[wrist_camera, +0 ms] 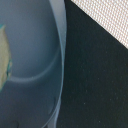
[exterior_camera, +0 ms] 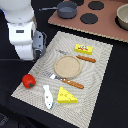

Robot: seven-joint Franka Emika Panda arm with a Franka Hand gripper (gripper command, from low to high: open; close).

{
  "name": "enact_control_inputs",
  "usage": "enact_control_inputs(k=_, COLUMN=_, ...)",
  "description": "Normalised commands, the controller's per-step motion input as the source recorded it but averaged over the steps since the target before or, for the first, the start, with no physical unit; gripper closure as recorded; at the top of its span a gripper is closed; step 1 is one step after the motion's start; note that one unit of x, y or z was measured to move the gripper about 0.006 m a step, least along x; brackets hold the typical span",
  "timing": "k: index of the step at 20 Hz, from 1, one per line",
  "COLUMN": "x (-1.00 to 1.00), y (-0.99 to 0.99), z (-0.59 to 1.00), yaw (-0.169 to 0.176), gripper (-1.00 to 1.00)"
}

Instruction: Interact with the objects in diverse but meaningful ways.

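1. One yellow holed cheese wedge [exterior_camera: 67, 95], near the mat's front edge.
2. One white fish [exterior_camera: 48, 97], at the mat's front edge.
3. One red tomato [exterior_camera: 29, 81].
4. One yellow block with red label [exterior_camera: 84, 48].
5. One round wooden plate [exterior_camera: 66, 65], mid-mat.
6. Two orange-handled utensils [exterior_camera: 73, 83], [exterior_camera: 85, 58].
7. One grey pot [exterior_camera: 66, 8].
8. Four black burner discs [exterior_camera: 89, 18] on the stove board.

Black table [exterior_camera: 112, 85] carries striped placemat [exterior_camera: 95, 70], brown stove board [exterior_camera: 107, 27], grey pot [exterior_camera: 66, 8].
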Motion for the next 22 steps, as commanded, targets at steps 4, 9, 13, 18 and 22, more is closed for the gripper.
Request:
enact_control_inputs(k=4, x=0.0, y=0.04, z=-0.19, yaw=0.003, gripper=-1.0)
enact_control_inputs(k=9, x=0.0, y=0.04, z=-0.23, yaw=0.007, gripper=-1.0)
enact_control_inputs(k=13, x=0.0, y=0.01, z=-0.27, yaw=0.007, gripper=-1.0)
enact_control_inputs(k=18, x=0.0, y=0.01, z=-0.28, yaw=0.007, gripper=-1.0)
enact_control_inputs(k=22, x=0.0, y=0.01, z=-0.21, yaw=0.007, gripper=1.0)
